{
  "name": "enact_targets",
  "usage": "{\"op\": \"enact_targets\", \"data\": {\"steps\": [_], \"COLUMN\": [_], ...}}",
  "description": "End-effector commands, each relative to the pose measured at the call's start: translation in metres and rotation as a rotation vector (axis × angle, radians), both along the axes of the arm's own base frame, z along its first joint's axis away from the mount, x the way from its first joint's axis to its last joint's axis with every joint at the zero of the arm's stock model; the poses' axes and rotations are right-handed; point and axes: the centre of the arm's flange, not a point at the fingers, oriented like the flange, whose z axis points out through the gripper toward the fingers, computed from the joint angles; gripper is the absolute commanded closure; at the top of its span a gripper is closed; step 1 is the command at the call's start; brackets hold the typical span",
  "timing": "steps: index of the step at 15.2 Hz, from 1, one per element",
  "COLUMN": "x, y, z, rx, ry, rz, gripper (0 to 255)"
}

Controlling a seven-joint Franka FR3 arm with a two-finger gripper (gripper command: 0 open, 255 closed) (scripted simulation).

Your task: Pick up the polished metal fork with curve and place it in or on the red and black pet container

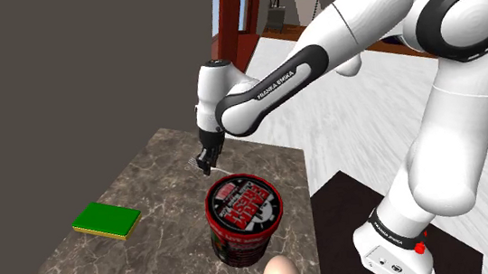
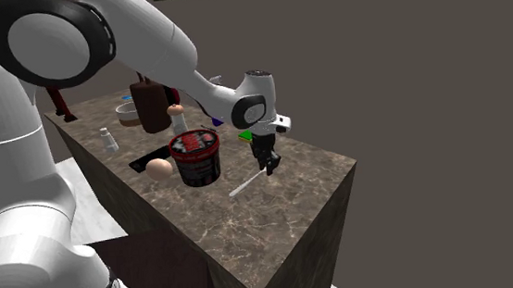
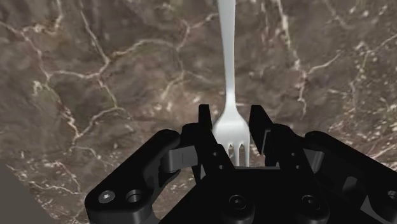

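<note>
Your pincer (image 3: 230, 118) is pinching the fork (image 3: 229, 63) at the tine end. The handle points away from it and slants down toward the marble counter (image 1: 155, 180); you can't tell whether the tip touches. The red and black tub (image 1: 243, 215) stands upright near the pincer, on the stand side. A pale egg-shaped thing (image 2: 159, 168) sits just beside the tub, away from the pincer. A green block (image 1: 106, 220) lies well apart at the shoulder view's left.

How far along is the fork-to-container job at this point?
Done: the claw is shut on the fork near its tines. In hand: the fork hangs slanted over the counter, beside the red and black container. Left: carry it over and set it in or on the container.
</note>
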Motion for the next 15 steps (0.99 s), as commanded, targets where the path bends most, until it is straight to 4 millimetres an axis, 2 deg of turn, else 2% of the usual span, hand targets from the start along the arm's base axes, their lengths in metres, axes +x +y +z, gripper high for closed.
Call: {"op": "enact_targets", "data": {"steps": [1,15], "x": [0.0,0.0], "y": [0.0,0.0], "z": [0.01,0.084], "rx": [0.0,0.0], "ry": [0.0,0.0], "rz": [0.0,0.0], "gripper": [255,255]}}
